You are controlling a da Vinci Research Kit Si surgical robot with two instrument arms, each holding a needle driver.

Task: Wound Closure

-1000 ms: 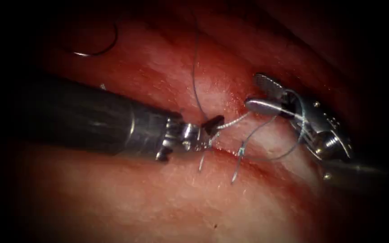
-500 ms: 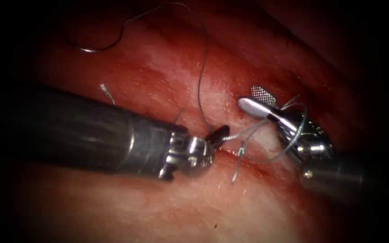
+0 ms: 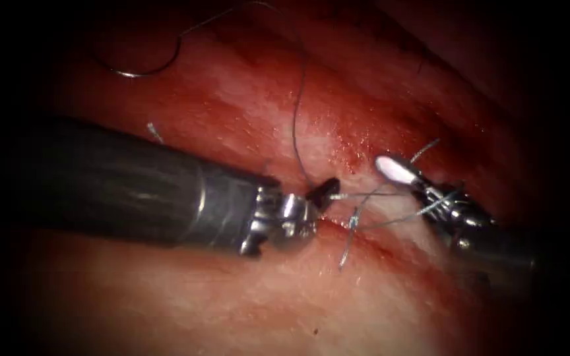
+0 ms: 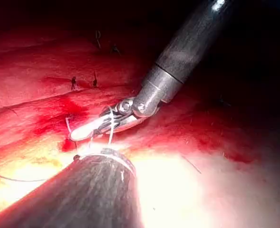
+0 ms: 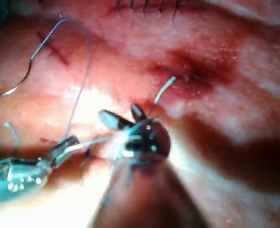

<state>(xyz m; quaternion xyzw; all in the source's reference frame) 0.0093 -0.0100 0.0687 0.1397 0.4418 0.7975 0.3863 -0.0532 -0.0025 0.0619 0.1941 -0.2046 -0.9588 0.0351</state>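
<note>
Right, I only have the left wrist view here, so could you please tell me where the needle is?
Observer: The needle lies on the tissue, far to the left of the cut in the endoscope view. Neither tool holds it, and I see no part of it in the tissue.
Operator: Thank you. What does my left tool hold?
Observer: The left tool has its jaws shut on the thread, close beside the cut.
Operator: And are the right tool's jaws holding anything?
Observer: No. The right wrist view shows the right tool with its jaws apart and nothing between them.
</note>
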